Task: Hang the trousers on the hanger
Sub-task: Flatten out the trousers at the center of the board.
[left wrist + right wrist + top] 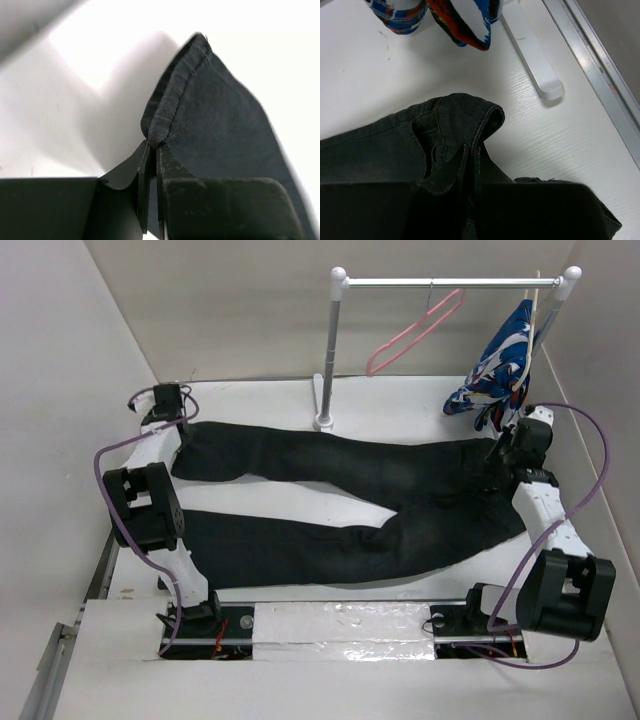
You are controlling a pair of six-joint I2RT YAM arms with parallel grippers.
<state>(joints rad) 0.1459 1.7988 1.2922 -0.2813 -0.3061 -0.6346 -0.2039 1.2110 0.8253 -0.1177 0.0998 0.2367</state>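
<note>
the trousers (350, 500) lie spread flat on the desk (400, 405). left claw (150, 152) clamps a leg hem, right claw (471, 152) clamps the waistband. the hanger (415, 332) hangs on the rail (450, 283) behind them.

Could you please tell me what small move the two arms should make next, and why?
Probably lower both grippers together a little and let go. The left gripper has its jaws shut on a leg hem and the right gripper on the waistband, yet the trousers lie flat on the table, below the hanger.
</note>
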